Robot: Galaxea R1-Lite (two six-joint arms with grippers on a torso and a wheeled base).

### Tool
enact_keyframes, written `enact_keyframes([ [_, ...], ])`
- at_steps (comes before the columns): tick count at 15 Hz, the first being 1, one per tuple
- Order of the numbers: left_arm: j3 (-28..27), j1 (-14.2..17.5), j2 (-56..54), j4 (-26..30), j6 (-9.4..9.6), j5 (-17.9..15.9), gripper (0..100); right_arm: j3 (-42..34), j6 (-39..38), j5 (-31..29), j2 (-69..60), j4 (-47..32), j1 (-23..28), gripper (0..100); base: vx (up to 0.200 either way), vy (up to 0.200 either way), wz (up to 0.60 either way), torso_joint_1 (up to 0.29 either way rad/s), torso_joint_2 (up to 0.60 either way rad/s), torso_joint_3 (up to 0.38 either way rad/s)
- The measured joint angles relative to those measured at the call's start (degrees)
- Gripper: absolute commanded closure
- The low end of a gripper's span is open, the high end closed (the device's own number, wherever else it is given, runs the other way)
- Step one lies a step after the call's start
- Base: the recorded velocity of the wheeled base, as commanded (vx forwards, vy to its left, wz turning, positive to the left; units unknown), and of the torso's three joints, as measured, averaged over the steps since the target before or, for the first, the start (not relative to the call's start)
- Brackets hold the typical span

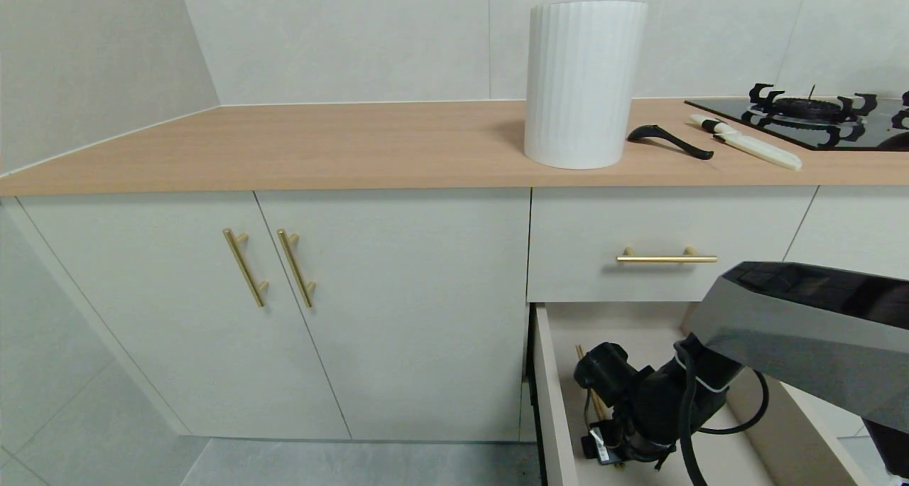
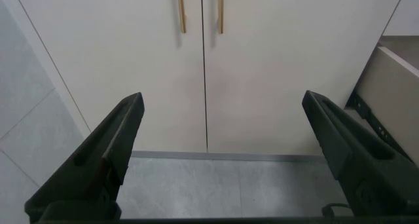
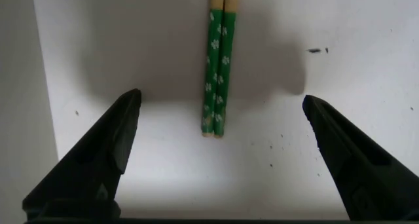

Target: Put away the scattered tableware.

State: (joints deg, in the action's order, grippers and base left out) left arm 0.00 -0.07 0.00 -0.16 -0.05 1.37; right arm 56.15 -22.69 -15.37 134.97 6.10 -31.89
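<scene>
A pair of chopsticks (image 3: 217, 86) with green patterned ends lies flat on the pale floor of the open lower drawer (image 1: 550, 401). My right gripper (image 3: 219, 158) hangs open just above them, one finger on each side and nothing held. In the head view the chopsticks (image 1: 588, 379) show near the drawer's left wall, beside my right wrist. On the wooden countertop lie a black-handled utensil (image 1: 671, 139) and a white knife (image 1: 753, 145). My left gripper (image 2: 222, 158) is open and empty, low above the floor, facing the cupboard doors (image 2: 203, 67).
A tall white ribbed container (image 1: 584, 81) stands on the counter left of the utensils. A black gas hob (image 1: 809, 113) sits at the back right. Above the open drawer is a shut one with a gold handle (image 1: 666, 258). The open drawer's side (image 2: 393, 86) juts out near my left gripper.
</scene>
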Motion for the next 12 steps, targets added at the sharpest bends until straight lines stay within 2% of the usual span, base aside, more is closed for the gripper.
enact_keyframes([
  [3, 0.0, -0.02, 0.0, 0.0, 0.0, 0.02, 0, -1.5, 0.5, -1.93, -4.77, -0.35, 0.0, 0, 0.0, 0.0, 0.0, 0.0, 0.0, 0.0],
  [9, 0.0, 0.0, 0.0, 0.0, -0.02, 0.02, 0, -5.77, 5.32, -3.05, -25.03, -0.2, 0.34, 0, 0.0, 0.0, 0.0, 0.0, 0.0, 0.0],
  [12, 0.0, -0.02, 0.0, 0.0, -0.02, 0.02, 0, -6.62, 8.22, -5.89, -34.17, -0.13, 0.78, 0, 0.0, 0.0, 0.0, 0.0, 0.0, 0.0],
])
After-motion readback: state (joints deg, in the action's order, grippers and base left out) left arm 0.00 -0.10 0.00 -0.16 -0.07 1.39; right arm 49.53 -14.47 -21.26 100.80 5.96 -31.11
